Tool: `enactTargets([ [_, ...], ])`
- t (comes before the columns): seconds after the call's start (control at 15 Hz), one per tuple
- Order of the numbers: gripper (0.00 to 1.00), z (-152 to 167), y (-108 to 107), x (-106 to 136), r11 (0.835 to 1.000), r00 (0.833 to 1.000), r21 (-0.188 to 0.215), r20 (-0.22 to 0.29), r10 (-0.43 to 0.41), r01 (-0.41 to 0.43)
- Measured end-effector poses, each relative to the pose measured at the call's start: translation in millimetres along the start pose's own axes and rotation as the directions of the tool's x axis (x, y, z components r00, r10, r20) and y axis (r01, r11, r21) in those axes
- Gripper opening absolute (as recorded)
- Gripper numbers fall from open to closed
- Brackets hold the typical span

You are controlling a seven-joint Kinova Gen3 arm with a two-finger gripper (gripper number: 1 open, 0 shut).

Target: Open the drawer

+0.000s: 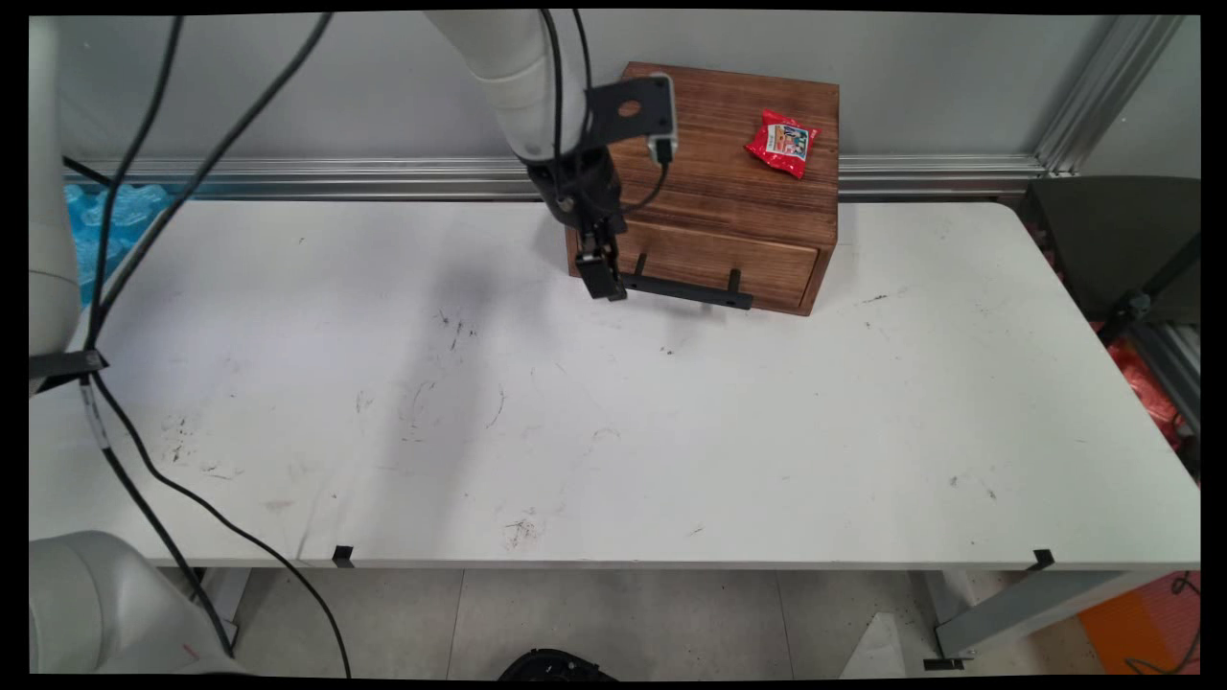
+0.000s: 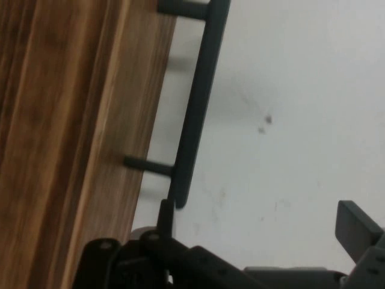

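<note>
A dark wooden box (image 1: 738,163) with one drawer (image 1: 757,261) stands at the back of the white table (image 1: 613,431). The drawer looks pushed in, and a black bar handle (image 1: 685,287) runs across its front. A red snack packet (image 1: 783,144) lies on the box's top. My gripper (image 1: 602,280) hangs low at the handle's left end, in front of the box's left corner. In the hand view the gripper (image 2: 261,226) is open. The handle (image 2: 198,102) ends just by the left finger (image 2: 165,217), and the wood front (image 2: 66,132) fills the left side. Nothing is held.
Black cables (image 1: 144,163) hang from the arm across the left of the table. A blue plastic thing (image 1: 120,216) lies beyond the table's back left edge. An aluminium rail (image 1: 335,177) runs along the wall. A dark object (image 1: 1122,249) stands past the right edge.
</note>
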Motion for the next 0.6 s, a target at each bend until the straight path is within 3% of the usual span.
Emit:
enactTargets([
  [0.6,1.0,59.5,-8.9,11.8,0.993,0.992,-0.022,-0.06,0.111,-0.112],
])
